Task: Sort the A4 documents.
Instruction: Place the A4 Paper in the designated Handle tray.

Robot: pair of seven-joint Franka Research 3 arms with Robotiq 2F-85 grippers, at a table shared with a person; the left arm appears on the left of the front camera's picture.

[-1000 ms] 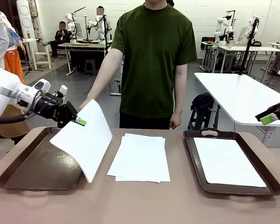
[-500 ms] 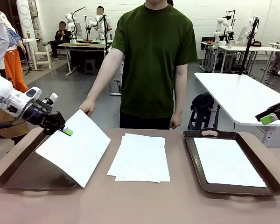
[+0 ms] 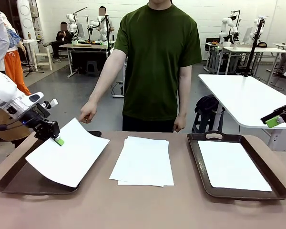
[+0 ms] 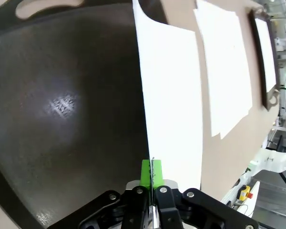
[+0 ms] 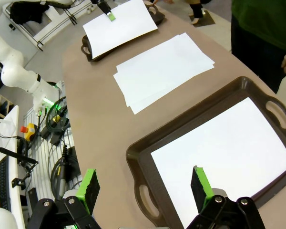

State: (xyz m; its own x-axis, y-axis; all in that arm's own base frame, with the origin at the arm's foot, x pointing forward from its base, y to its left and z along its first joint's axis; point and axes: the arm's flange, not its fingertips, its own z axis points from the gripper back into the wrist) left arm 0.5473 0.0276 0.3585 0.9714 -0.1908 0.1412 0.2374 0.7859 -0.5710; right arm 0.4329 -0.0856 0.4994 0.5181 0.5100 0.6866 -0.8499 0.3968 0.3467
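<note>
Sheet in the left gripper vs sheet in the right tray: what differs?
The held sheet is pinched at its edge by the left gripper; the right-tray sheet lies free of any gripper. The held sheet slopes, bowed, over the left tray; the right-tray sheet lies flat inside the right tray. Both are plain white, blank, alike in size.

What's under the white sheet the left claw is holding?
The dark brown handled tray, bare where it shows. The thin white paper sheet, pinched by the left claw, hides the tray's right part.
</note>
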